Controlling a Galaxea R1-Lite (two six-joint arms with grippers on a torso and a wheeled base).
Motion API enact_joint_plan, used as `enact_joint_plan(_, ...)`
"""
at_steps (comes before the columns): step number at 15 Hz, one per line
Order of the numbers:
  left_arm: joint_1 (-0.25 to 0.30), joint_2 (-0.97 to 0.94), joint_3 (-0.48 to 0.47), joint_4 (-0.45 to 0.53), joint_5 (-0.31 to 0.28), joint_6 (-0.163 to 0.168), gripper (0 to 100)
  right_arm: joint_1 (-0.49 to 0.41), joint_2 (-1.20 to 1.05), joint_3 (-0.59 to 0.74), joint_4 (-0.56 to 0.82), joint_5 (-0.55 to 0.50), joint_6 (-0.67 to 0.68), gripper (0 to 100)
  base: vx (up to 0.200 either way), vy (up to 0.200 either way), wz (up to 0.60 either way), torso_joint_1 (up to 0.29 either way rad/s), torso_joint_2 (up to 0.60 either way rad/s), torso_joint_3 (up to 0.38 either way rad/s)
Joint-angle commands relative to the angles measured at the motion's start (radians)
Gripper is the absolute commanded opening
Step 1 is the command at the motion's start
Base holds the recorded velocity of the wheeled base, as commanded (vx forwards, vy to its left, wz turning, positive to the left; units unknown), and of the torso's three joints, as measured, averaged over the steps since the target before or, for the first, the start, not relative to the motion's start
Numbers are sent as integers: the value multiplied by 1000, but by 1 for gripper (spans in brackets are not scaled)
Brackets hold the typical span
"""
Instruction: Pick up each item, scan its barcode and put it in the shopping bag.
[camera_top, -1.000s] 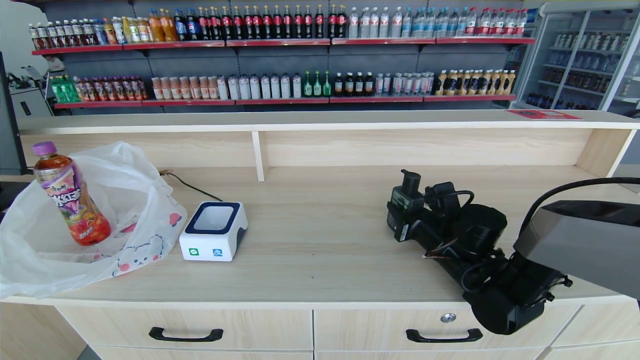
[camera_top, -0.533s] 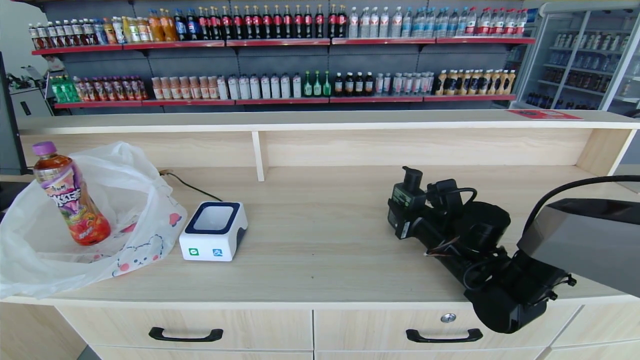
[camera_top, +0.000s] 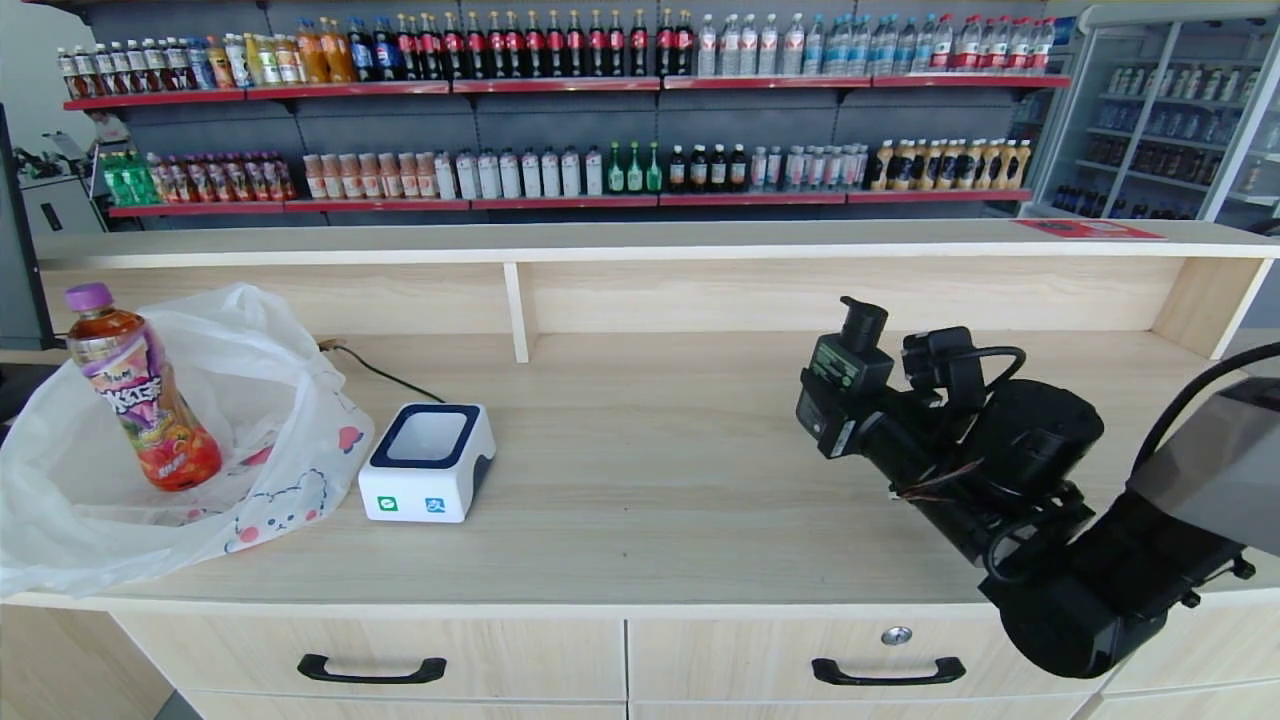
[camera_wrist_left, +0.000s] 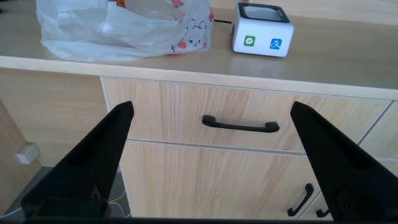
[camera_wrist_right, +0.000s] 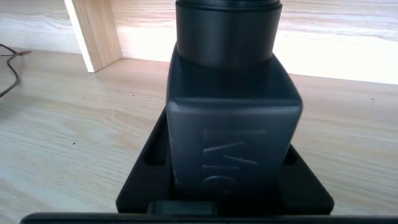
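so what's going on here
The right hand holds a dark square bottle above the counter, to the right of the scanner. A tea bottle already leans inside the shopping bag. The left hand hangs open in front of the counter, facing the drawers.

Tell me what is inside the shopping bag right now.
One drink bottle with a purple cap leans inside the shopping bag, its top sticking out of the opening. Crumpled plastic hides part of the bag's bottom, so anything lying flat there cannot be seen.
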Motion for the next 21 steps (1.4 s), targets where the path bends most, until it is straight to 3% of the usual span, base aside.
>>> enact_joint_plan(1,0,0,0,0,0,0,100,19,-110,44,-1,1,6,0,0,0,0,0,0,0)
enact_joint_plan(4,0,0,0,0,0,0,100,90,-207,101,-1,1,29,0,0,0,0,0,0,0)
enact_joint_plan(7,0,0,0,0,0,0,100,234,-262,138,-1,1,82,0,0,0,0,0,0,0)
enact_joint_plan(8,0,0,0,0,0,-1,100,306,-300,144,-1,5,160,0,0,0,0,0,0,0)
enact_joint_plan(11,0,0,0,1,0,-3,100,380,-333,173,-1,18,345,0,0,0,0,0,0,0)
enact_joint_plan(14,0,0,0,1,0,-4,100,508,-382,205,-1,16,528,0,0,0,0,0,0,0)
enact_joint_plan(17,0,0,0,1,0,-6,100,624,-399,193,-1,16,588,0,0,0,0,0,0,0)
enact_joint_plan(21,0,0,0,1,0,-4,100,654,-412,84,-1,18,671,0,0,0,0,0,0,0)
